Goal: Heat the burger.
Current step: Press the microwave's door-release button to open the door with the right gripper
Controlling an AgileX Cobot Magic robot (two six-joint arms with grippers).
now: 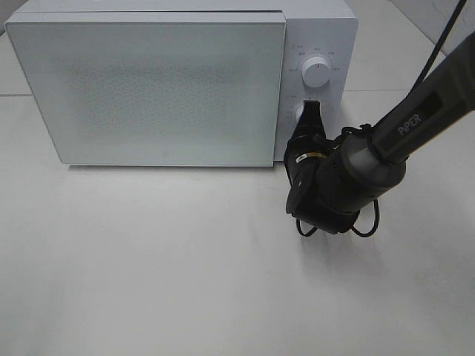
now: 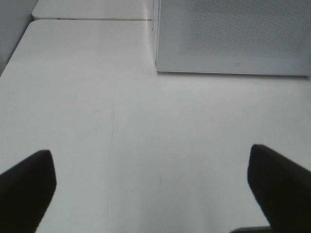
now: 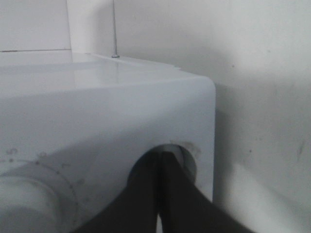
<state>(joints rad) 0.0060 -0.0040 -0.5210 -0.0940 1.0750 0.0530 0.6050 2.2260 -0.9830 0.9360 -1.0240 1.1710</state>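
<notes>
One closed door (image 1: 148,89) on microwave (image 1: 326,30); right hand (image 1: 312,110) pinched at lower knob (image 3: 188,153).

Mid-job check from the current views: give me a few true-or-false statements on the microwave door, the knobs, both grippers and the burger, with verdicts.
1. The microwave door stands open. False: the microwave door is closed.
2. The right gripper is shut with its tips at the lower knob. True.
3. The left gripper holds the burger. False: the left gripper is open and holds nothing, above the table.
4. Nothing touches the upper knob. True.
5. The burger lies on the table in front of the microwave. False: no view shows the burger.
</notes>
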